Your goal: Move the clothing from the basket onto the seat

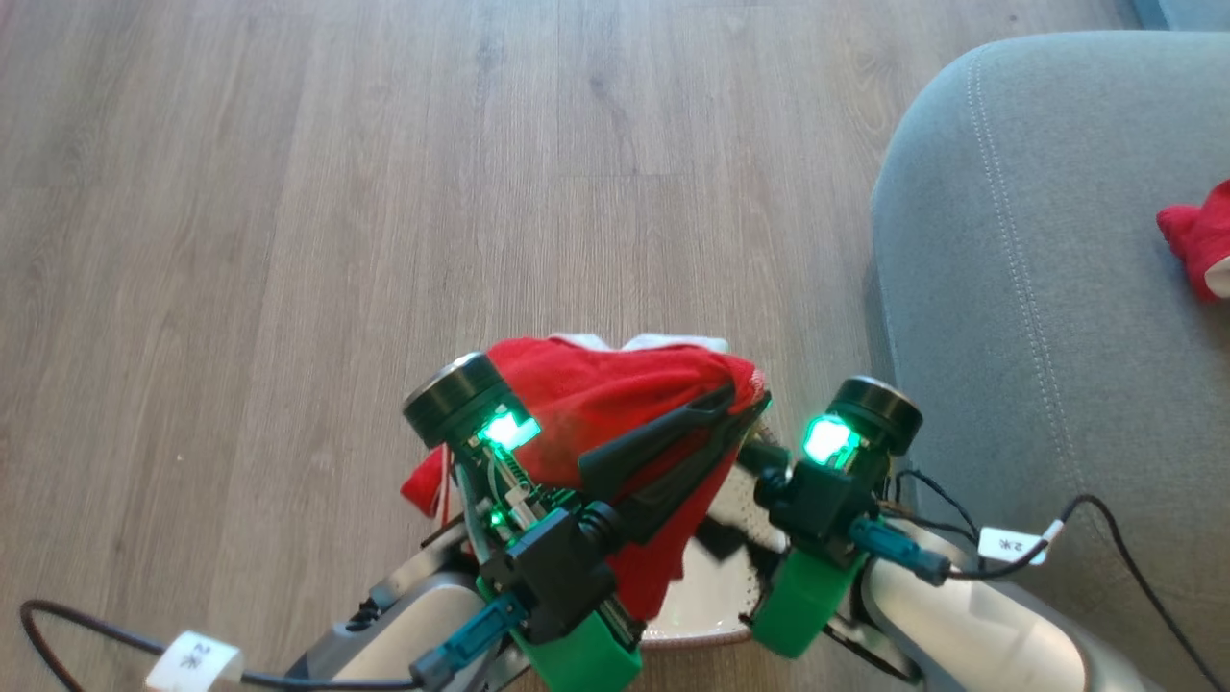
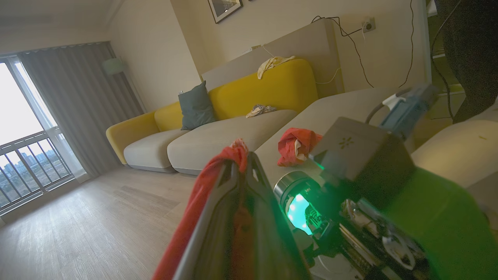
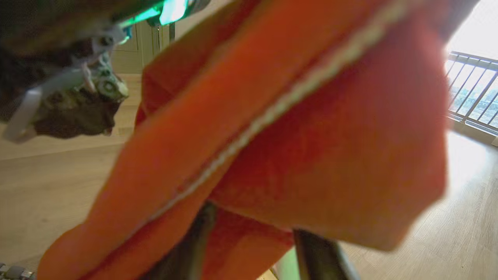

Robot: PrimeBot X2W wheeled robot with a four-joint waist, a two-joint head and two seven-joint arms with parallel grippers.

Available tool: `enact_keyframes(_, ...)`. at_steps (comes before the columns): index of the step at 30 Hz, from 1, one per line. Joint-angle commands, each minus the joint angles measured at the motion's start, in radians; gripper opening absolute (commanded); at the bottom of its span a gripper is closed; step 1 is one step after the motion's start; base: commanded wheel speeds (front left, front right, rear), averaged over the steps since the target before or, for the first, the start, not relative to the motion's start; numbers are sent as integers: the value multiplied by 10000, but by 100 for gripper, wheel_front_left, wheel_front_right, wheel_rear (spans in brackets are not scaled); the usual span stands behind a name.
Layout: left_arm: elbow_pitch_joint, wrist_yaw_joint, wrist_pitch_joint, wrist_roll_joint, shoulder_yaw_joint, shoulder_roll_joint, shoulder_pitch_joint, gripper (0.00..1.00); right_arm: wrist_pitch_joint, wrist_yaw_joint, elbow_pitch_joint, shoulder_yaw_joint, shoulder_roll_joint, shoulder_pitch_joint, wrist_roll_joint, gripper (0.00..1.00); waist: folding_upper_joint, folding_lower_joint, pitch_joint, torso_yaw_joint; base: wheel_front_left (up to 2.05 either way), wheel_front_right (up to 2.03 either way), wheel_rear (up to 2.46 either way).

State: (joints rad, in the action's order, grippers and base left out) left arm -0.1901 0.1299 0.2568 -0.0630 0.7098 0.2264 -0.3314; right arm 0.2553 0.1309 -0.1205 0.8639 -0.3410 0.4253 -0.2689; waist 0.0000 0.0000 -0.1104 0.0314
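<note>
The seat (image 1: 1019, 288) lies to the robot's right of the basket (image 1: 701, 630), its rounded corner just beside the basket's right edge. The move ahead is therefore a sideways carry to the right, probably with a little more height. The left gripper (image 1: 745, 392) is clamped shut on a bunched fold of the red garment (image 1: 596, 394). Its long dark fingers slant up and to the right, already aimed at the seat's near edge. From that pinch the cloth drapes back leftward over the left wrist, and its lower part hangs down into the basket, so its long axis runs roughly left to right above the wooden floor (image 1: 288, 240). The right gripper (image 1: 764, 461) is the nearer one to the seat and reaches leftward in under the same cloth. In the right wrist view its finger bases look spread, and fabric hides the tips; it is still closing and does not grip yet. The other red garment (image 1: 1196, 235) rests on the seat well in from that corner.
</note>
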Motion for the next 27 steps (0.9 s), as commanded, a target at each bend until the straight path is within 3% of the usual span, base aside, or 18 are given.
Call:
enact_keyframes(1, -311, 8, 49, -121, -350, 114, -496, 0, 65, -2, 302, -215, 239, 15, -14, 0, 0, 0, -10, 27, 0, 0, 0)
enact_keyframes(12, -284, 8, 49, -178, -425, 77, -446, 0, 65, -2, 785, -1812, 1226, -860, 427, 0, 0, 0, -11, 105, 0, 0, 0)
enact_keyframes(13, -285, 8, 49, -181, -437, 67, -439, 9, 65, -2, 847, -1913, 1304, -940, 499, 0, 0, 0, -5, 103, 0, 0, 0)
enact_keyframes(14, -298, 8, 49, -179, -457, 50, -438, 44, 65, -2, 904, -2007, 1377, -1015, 569, 0, 0, 0, 1, 100, 0, 0, 0)
enact_keyframes(15, -298, 8, 49, -179, -457, 50, -438, 44, 65, -2, 904, -2007, 1377, -1015, 569, 0, 0, 0, 1, 100, 0, 0, 0)
enact_keyframes(16, -331, 8, 49, -161, -471, 33, -446, 100, 65, -2, 959, -2103, 1440, -1080, 659, 0, 0, 0, 6, 97, 0, 0, 0)
enact_keyframes(27, -402, 8, 49, -131, -692, -60, -337, 100, 65, -2, 1915, -3708, 2225, -1692, 1455, 0, 0, 0, 89, 137, 0, 0, 0)
